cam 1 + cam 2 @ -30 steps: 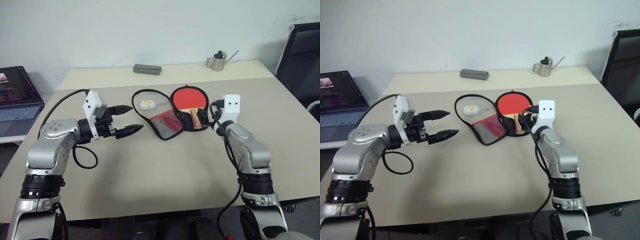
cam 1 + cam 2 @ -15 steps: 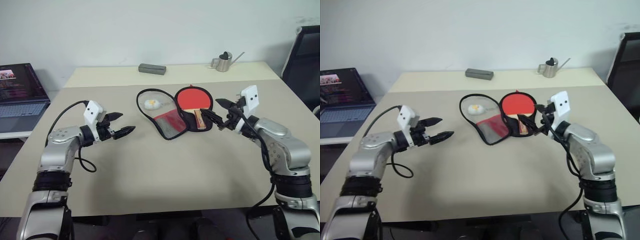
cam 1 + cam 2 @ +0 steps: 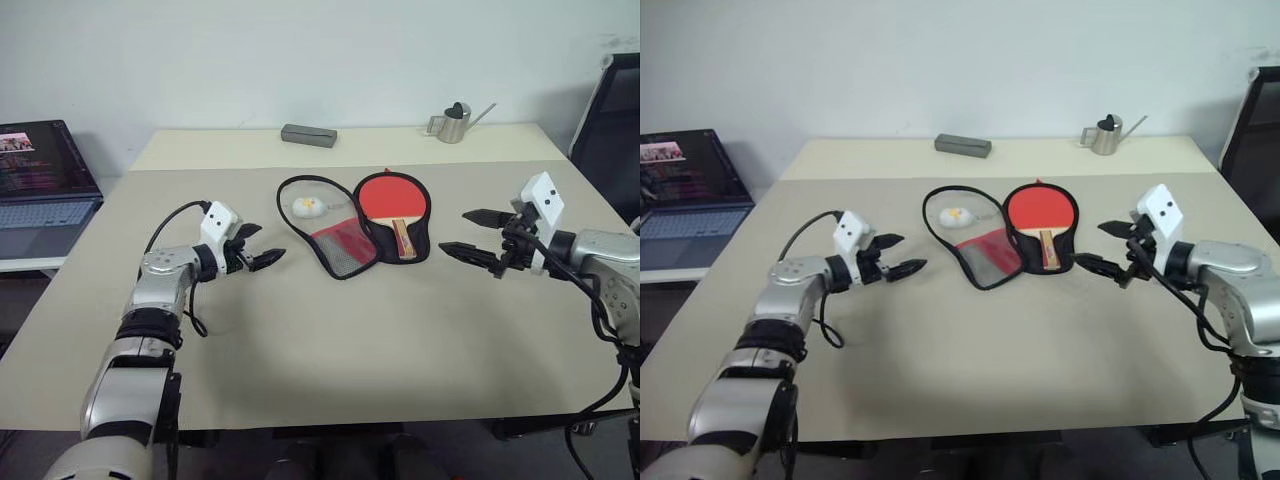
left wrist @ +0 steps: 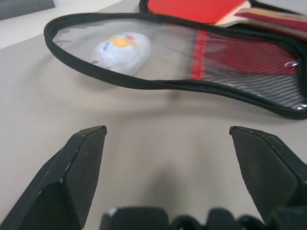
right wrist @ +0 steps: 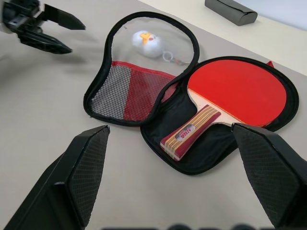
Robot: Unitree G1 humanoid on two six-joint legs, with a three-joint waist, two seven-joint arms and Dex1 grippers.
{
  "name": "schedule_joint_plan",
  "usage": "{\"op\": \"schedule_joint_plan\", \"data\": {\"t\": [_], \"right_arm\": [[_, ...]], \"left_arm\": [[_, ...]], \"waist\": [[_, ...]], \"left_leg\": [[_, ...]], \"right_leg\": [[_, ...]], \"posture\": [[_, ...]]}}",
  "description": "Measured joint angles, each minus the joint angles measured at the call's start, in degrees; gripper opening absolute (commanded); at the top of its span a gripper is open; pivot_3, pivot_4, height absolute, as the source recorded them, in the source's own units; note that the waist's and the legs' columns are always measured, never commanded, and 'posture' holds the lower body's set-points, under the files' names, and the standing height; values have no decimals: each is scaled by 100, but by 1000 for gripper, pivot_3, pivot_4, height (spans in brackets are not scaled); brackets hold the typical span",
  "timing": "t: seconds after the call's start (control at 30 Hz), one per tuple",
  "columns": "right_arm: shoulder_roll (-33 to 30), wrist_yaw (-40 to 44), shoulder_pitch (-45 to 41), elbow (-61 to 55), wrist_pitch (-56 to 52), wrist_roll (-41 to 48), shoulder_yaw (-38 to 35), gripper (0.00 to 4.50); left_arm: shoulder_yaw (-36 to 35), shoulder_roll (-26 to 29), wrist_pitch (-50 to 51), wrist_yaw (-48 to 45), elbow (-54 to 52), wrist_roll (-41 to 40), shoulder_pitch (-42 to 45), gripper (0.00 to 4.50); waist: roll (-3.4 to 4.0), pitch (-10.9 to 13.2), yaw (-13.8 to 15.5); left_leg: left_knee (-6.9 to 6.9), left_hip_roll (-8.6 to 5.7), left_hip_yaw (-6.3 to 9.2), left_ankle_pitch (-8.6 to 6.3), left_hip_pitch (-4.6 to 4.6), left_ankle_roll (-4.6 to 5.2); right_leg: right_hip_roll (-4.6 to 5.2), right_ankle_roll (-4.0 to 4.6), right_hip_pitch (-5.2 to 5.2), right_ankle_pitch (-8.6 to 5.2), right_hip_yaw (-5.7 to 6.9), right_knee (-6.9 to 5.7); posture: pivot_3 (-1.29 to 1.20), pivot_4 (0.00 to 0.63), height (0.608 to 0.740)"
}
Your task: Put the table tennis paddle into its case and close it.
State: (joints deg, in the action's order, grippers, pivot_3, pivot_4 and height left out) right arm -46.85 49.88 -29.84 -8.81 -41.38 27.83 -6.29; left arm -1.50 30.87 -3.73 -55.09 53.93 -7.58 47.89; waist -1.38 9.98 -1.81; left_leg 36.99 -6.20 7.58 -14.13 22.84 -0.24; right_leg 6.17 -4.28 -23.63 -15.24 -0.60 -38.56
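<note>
Lying in its open case (image 3: 345, 235), the paddle (image 3: 394, 202) sits between both spread pincers (image 3: 262, 256) (image 3: 472, 233).

My arms: silver-grey shells, black joint rings. White camera box with two dark dots on each wrist. Loose black cable loops along each forearm. Left gripper (image 3: 262, 247), right gripper (image 3: 472, 233): black, tapered, textured fingers.

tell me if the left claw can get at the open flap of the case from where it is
Probably yes. The left claw is open and empty, pointing at the case flap, with only bare table between them. The zipper charm lies inside the flap's loop, not in the way.
</note>
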Motion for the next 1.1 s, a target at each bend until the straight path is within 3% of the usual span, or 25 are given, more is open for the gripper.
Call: {"op": "schedule_joint_plan", "data": {"t": [0.47,1.1], "right_arm": [[12,-121,139,-165,2,51,-171,4449],[14,-570,659,-836,-168,289,-605,4449]], "left_arm": [[103,-520,-669,654,1590,667,715,4500],[-11,-1125,-676,1082,2121,916,1416,4500]], "waist": [[-30,17,12],[-36,21,15]], "left_leg": [[2,-2,0,1,5,-1],[7,-3,-1,1,7,-2]], "right_leg": [[3,-3,-1,1,5,0],[3,-4,0,2,7,-3]], "posture": [[0,150,740],[0,150,740]]}}
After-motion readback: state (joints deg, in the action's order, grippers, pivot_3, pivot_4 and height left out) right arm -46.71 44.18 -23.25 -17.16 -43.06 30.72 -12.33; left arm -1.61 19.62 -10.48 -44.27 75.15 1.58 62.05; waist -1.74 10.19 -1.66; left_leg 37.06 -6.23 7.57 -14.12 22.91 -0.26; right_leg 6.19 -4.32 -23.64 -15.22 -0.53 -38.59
